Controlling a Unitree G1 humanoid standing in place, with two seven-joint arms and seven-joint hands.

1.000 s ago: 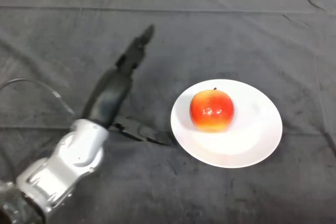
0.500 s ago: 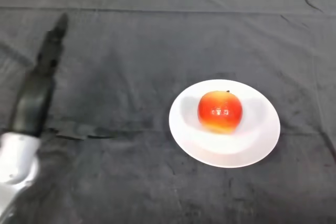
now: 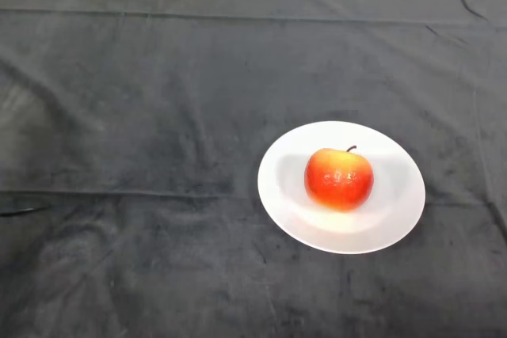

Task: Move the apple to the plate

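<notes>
A red and yellow apple [image 3: 339, 178] sits upright on a white round plate [image 3: 396, 211], near the plate's middle, its stem pointing up. The plate lies on the dark cloth to the right of the table's centre.
The dark cloth [image 3: 158, 116] covers the whole table, with creases running across it and a fold line along the far edge.
The left arm and hand have pulled away to the left and out of view. The apple has rolled slightly to the right on the plate.
</notes>
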